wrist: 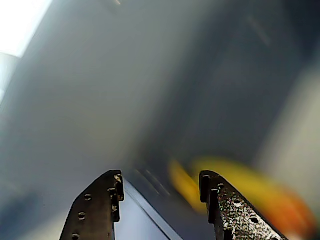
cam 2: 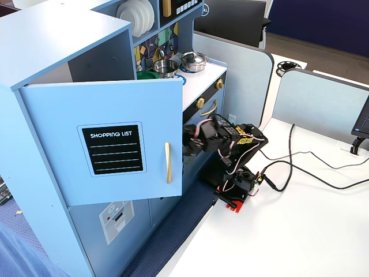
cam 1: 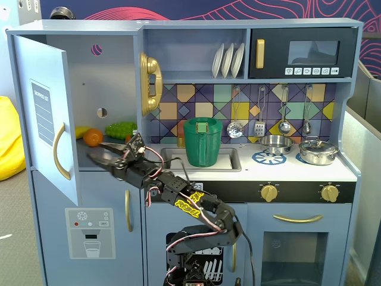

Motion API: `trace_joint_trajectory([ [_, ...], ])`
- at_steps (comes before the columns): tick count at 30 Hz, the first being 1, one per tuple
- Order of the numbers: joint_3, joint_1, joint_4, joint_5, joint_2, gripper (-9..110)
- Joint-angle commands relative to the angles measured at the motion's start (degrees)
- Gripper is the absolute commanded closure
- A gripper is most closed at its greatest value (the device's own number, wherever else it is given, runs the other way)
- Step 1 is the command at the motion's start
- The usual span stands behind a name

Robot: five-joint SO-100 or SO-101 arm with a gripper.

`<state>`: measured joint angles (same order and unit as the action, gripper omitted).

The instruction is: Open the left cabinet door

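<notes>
Cabinet door (cam 1: pixel 44 113) stands swung wide, hinged at the far left in a fixed view, its gold handle (cam 1: pixel 59 150) running vertically. The gripper (cam 1: pixel 102 152) sits just right of the door's free edge, inside the opening near the fruit (cam 1: pixel 107 133), jaws parted and holding nothing.

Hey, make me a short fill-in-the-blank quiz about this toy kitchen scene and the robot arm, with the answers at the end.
1. The cabinet door with the shopping list panel is swung ____.
2. The door's handle is ____ in colour.
3. The gripper is ____, holding nothing.
4. In the sink stands a ____ pitcher.

Missing words: open; gold; open; green
</notes>
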<state>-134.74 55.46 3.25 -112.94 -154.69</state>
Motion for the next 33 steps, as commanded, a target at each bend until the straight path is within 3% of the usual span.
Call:
trace_joint_trajectory([
  [1,-0.62,-22.24,16.70,7.21,-4.04,91],
  [6,-3.16,-39.55,44.21,16.96,-4.75,92],
  [10,-7.12,-46.41,55.63,21.09,-4.48,92],
  [20,-36.12,-52.12,58.36,29.71,-19.34,92],
  [24,-36.91,-51.33,63.02,34.72,-20.65,93],
  [33,-37.00,-52.38,73.39,35.51,-24.87,96],
])
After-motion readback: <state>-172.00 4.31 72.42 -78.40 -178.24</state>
